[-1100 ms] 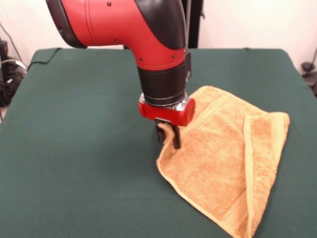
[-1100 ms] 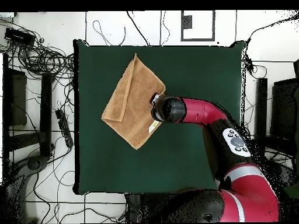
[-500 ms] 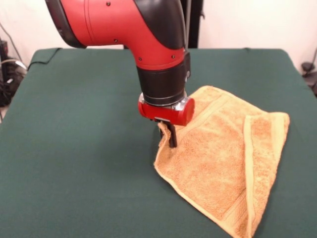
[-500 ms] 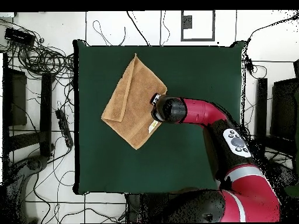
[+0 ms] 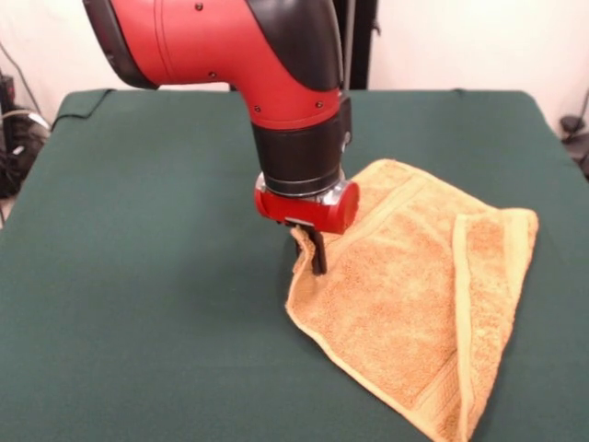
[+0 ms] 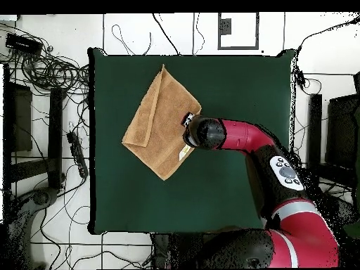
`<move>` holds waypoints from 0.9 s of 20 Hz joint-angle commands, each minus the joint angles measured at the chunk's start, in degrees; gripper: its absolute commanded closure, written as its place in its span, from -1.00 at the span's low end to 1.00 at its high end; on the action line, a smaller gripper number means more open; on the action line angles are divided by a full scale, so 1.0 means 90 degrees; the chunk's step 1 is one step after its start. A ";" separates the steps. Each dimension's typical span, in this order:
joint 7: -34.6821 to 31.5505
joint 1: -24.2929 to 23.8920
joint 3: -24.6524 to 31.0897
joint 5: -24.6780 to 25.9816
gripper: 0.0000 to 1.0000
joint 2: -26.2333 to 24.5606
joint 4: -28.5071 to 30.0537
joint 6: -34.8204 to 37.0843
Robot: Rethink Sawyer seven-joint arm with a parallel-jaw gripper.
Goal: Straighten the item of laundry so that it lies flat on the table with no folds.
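Writing that can be read appears nowhere in the front view; no label shows on the towel (image 5: 414, 295) from this side. It lies on the green counter (image 5: 138, 276), toward the right and near part of the picture, with its right edge folded over as a narrow flap. The tool (image 5: 316, 253) points straight down from the red wrist and meets the towel's left edge. Its dark tips look pressed together on a small pinch of cloth that stands raised a little off the counter.

Overhead, a small white label (image 6: 188, 118) sits on the towel (image 6: 158, 119) edge beside the arm's wrist; no print on it is legible. The towel lies skewed as a diamond in the counter's (image 6: 232, 183) upper left part, and the wrist hides the tool.
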State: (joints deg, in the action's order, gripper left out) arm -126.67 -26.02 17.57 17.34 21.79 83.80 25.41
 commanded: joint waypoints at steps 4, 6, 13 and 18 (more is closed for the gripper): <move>0.0266 -0.0115 0.0157 0.0438 1.00 -0.0120 0.0741 -0.0313; 0.0325 -0.0181 0.0166 0.0487 1.00 -0.0097 0.0801 -0.0343; 0.0479 -0.0462 0.0249 0.0723 1.00 -0.0069 0.0986 -0.0450; 0.0493 -0.0586 0.0315 0.0875 1.00 -0.0068 0.1033 -0.0479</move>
State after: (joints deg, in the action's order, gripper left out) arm -126.67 -31.06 17.60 21.74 22.16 87.73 22.44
